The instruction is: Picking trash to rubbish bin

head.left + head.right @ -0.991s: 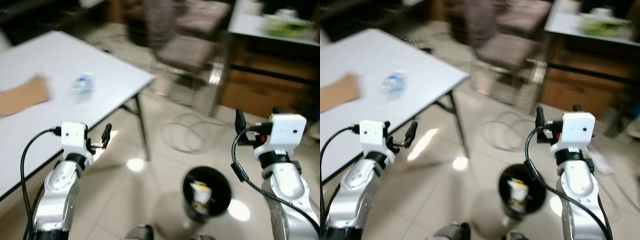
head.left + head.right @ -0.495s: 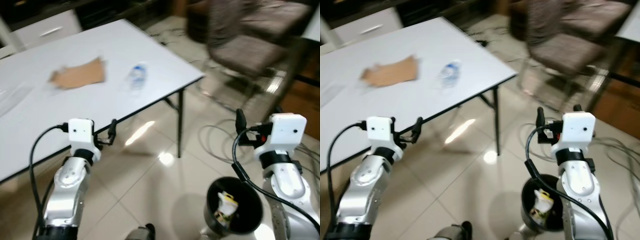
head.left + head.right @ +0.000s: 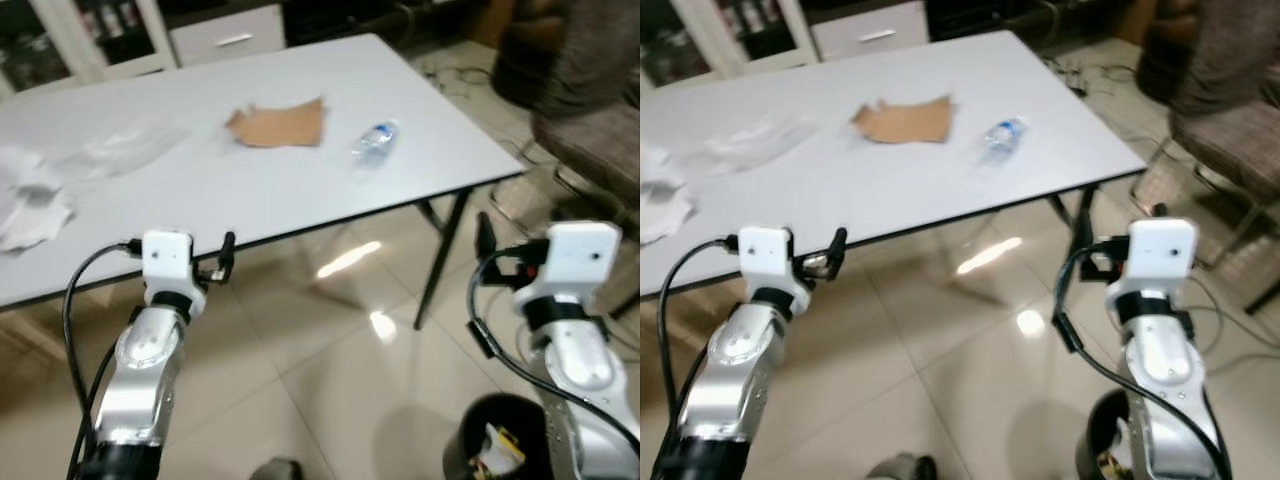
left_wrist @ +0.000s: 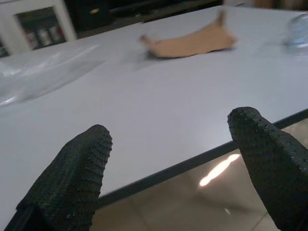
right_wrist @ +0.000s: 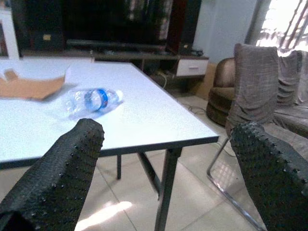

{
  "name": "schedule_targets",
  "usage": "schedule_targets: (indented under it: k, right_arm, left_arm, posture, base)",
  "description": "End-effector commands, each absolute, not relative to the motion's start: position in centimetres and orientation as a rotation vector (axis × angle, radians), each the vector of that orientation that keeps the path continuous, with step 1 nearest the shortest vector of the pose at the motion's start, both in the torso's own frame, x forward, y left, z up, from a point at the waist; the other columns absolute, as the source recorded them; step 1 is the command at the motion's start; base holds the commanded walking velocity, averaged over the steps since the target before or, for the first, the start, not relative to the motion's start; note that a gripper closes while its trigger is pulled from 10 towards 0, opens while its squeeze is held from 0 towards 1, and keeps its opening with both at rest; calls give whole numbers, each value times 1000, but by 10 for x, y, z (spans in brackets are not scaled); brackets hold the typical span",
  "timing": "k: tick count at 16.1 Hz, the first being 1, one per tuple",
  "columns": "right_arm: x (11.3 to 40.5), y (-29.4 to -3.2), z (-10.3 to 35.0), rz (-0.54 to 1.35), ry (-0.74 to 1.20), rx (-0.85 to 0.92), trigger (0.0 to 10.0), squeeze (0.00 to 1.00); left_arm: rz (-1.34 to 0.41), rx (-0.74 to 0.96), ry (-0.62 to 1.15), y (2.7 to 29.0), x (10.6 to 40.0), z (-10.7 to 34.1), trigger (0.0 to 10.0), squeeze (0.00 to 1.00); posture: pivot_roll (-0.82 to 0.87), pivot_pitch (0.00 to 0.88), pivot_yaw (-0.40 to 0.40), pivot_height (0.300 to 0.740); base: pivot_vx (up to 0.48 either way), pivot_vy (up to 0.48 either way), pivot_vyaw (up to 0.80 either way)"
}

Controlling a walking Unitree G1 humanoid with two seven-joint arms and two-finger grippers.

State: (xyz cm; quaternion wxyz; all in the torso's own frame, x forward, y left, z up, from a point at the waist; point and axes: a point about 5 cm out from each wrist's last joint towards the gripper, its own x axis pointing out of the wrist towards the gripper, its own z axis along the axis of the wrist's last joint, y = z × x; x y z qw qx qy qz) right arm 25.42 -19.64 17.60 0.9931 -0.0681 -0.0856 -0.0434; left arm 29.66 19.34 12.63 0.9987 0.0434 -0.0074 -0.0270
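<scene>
On the white tabletop point(image 3: 300, 190) ahead of the robot lie the leftovers: a clear plastic bottle point(image 3: 374, 143) on its side near the right end, a torn brown piece of cardboard point(image 3: 280, 125) just beside it, and crumpled white paper point(image 3: 30, 210) far off to the left. The rubbish bin point(image 3: 500, 450) stands on the floor by the robot's right leg, with scraps in it. Both claws are held out short of the table edge, each spread wide and empty: left claw point(image 4: 168, 163), right claw point(image 5: 163, 163). The bottle lies ahead of the right claw, its long axis slanting away and to the right, so I'd judge the right arm nearer.
</scene>
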Motion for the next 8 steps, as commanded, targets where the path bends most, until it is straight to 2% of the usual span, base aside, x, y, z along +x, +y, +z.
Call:
schedule_targets:
  k: [1, 2, 8]
  right_arm:
    - [255, -194, 175, -79, -166, -139, 10000, 0]
    - [255, -194, 175, -79, -166, -139, 10000, 0]
    - [258, -198, 173, -141, -157, -86, 10000, 0]
  left_arm:
    - [-46, 88, -1, 197, 296, 124, 10000, 0]
    - [-47, 87, -1, 197, 296, 125, 10000, 0]
    - [-71, 92, -15, 193, 301, 129, 10000, 0]
  posture:
    - [-100, 127, 68, 740]
    - [-100, 125, 69, 740]
    - [-101, 120, 76, 740]
  base:
    - [0, 0, 781]
    - [0, 0, 781]
    - [0, 0, 0]
